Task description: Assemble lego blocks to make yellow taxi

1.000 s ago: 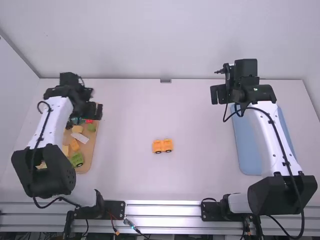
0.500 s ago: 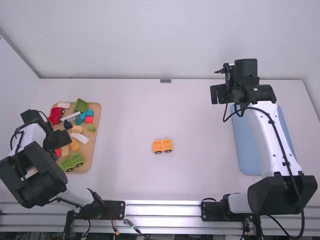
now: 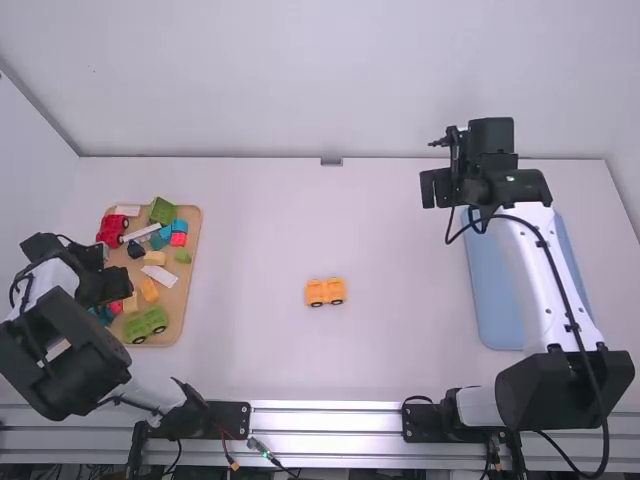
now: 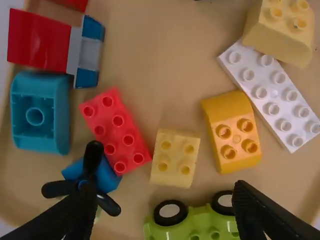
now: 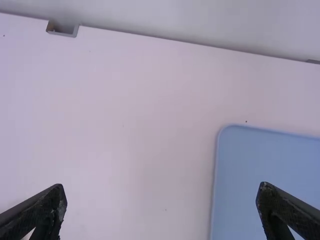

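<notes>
The left gripper [image 4: 165, 190] is over the tray [image 3: 178, 310], its fingers apart with nothing between them. The likely next piece is the yellow block [image 4: 231, 131], studs up, on the tray farther from the arm's base than the green car [image 4: 195, 224] and toward the robot's right from the pale block [image 4: 175, 157]. Its long axis runs roughly crosswise to the line between the fingers, leaning a little, so a small turn of the wrist would probably let them close across its short side. The pale block sits nearer the middle of the opening; to reach the yellow one, the gripper needs to shift rightward and away from its base.

Room is tight. The white block [image 4: 272, 95] slants close beside the yellow one's far side, a wheel of the green car is near its near end, and the red block [image 4: 117, 130] crowds the pale block.

The orange base [image 3: 315, 291], on its wheels, stands on the open table between the arms, well to the right of the tray. The right gripper [image 5: 162, 187], also spread and holding nothing, is near the blue tray [image 3: 492, 310], far from the blocks; the left is much the nearer.
</notes>
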